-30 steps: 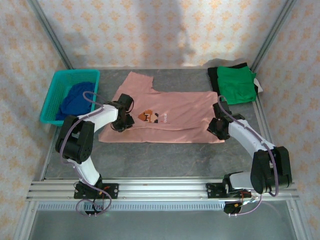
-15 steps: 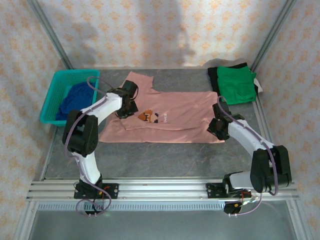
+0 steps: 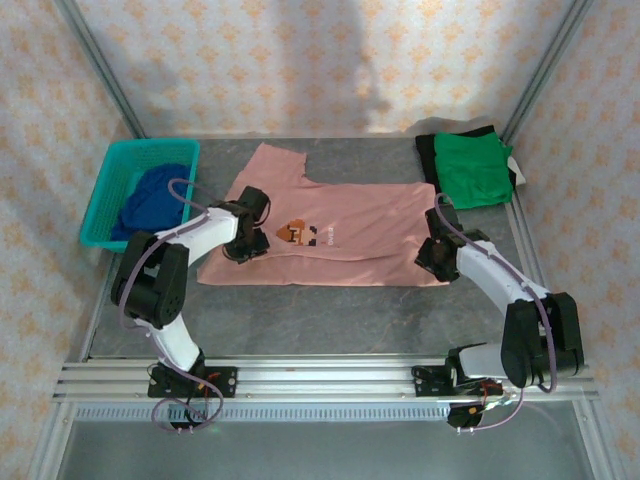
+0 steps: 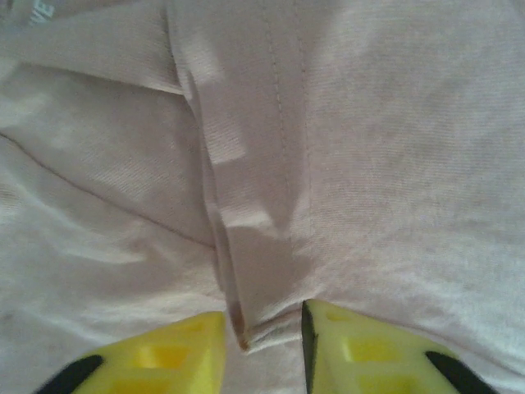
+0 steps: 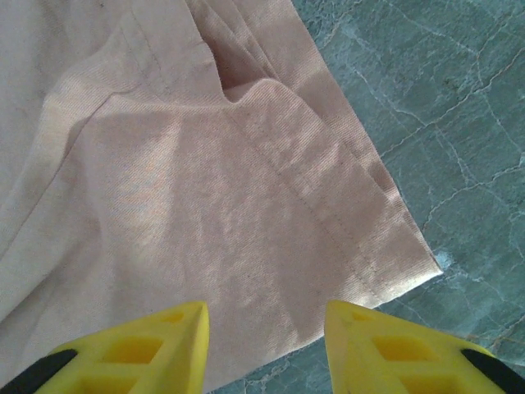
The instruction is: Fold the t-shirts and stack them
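1. left gripper (image 3: pixel 243 243): jaws a narrow gap apart, down on the pink tee (image 3: pixel 350 225) near its left end, just left of the graphic (image 3: pixel 300 235). In the wrist view a raised fold (image 4: pixel 254 246) with a stitched hem runs up between the yellow fingers (image 4: pixel 176 349), and its end sits in the gap. Can't tell if it's clamped or just flanked.
2. right gripper (image 3: pixel 432 255): jaws clearly apart, holding nothing. Tips sit over the pink tee's near right corner. In the wrist view the cloth lies flat across the gap, the hem corner is up and right of the right finger, and there is bare table past it.
3. basket (image 3: pixel 97 195): far left of the table (image 3: pixel 330 310). The blue tee (image 3: pixel 155 195) is bunched inside, unfolded.
4. pink tee: centre of the table, spread flat, graphic up, long axis running left-right. One sleeve sticks out toward the far side at the left end. A crease line runs along it close to the near edge. Both grippers are on it, one at each end.
5. green tee (image 3: pixel 472 168): far right corner, folded, lying on a dark cloth (image 3: pixel 427 150) that shows at its left and far edges. Near the pink tee's far right corner.
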Robot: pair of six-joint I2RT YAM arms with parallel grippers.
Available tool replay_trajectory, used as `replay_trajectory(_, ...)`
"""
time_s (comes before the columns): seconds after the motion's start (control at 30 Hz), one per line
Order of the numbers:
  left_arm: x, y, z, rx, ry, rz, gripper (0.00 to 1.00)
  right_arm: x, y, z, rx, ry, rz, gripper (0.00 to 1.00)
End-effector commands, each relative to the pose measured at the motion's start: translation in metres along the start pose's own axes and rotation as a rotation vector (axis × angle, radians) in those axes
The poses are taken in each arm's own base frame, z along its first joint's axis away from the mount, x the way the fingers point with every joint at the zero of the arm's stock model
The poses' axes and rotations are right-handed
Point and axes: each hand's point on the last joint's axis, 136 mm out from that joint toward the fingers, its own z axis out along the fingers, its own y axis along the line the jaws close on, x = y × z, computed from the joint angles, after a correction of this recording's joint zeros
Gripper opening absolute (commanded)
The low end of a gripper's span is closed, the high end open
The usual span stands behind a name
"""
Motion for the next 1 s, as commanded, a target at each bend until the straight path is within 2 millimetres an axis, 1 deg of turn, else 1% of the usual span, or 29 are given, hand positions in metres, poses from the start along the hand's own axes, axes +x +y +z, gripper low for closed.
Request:
replay_trajectory(0.0,-0.002,-0.002,0.009,-0.003,0.005,-0.013,0.20,-0.006,-0.007,-0.002,0.033,-0.032,-0.007,0.42)
replay_trajectory(0.1,-0.007,-0.003,0.007,-0.008,-0.012,-0.007,0.12,-0.006,-0.009,-0.002,0.038,-0.032,-0.007,0.42)
replay_trajectory(0.17,-0.011,-0.001,0.004,-0.025,-0.032,0.004,0.06,-0.005,-0.010,-0.002,0.042,-0.032,-0.004,0.42)
replay_trajectory(0.27,-0.014,0.002,0.001,-0.049,-0.039,0.021,0.01,-0.004,-0.011,-0.003,0.040,-0.036,0.000,0.42)
replay_trajectory(0.37,-0.017,0.000,-0.003,-0.047,-0.048,0.031,0.00,-0.004,-0.011,-0.005,0.035,-0.042,0.005,0.42)
replay_trajectory(0.43,-0.024,-0.008,-0.013,-0.034,-0.069,0.046,0.00,-0.004,-0.011,-0.007,0.030,-0.044,0.006,0.42)
replay_trajectory(0.5,-0.034,-0.020,-0.026,-0.025,-0.104,0.086,0.00,-0.005,-0.011,-0.009,0.029,-0.049,0.006,0.42)
replay_trajectory(0.57,-0.045,-0.038,-0.043,-0.034,-0.145,0.150,0.00,-0.005,-0.012,-0.011,0.031,-0.056,0.008,0.42)
replay_trajectory(0.63,-0.054,-0.054,-0.050,-0.042,-0.160,0.208,0.00,-0.005,-0.013,-0.011,0.033,-0.058,0.012,0.42)
replay_trajectory(0.67,-0.058,-0.063,-0.050,-0.036,-0.159,0.231,0.00,-0.006,-0.012,-0.012,0.029,-0.059,0.012,0.42)
replay_trajectory(0.7,-0.060,-0.070,-0.046,-0.037,-0.150,0.277,0.00,-0.005,-0.013,-0.011,0.030,-0.058,0.014,0.42)
replay_trajectory(0.73,-0.060,-0.076,-0.036,-0.049,-0.125,0.308,0.00,-0.004,-0.013,-0.010,0.030,-0.054,0.014,0.42)
replay_trajectory(0.83,-0.065,-0.083,-0.018,-0.099,-0.078,0.368,0.00,-0.003,-0.013,-0.010,0.032,-0.049,0.009,0.42)
replay_trajectory(0.9,-0.067,-0.085,-0.010,-0.120,-0.061,0.386,0.32,-0.003,-0.013,-0.010,0.033,-0.046,0.008,0.42)
replay_trajectory(0.93,-0.069,-0.087,-0.009,-0.124,-0.065,0.388,0.44,-0.003,-0.013,-0.011,0.033,-0.046,0.006,0.42)
replay_trajectory(0.97,-0.072,-0.089,-0.010,-0.125,-0.074,0.387,0.53,-0.002,-0.014,-0.011,0.035,-0.045,0.006,0.42)
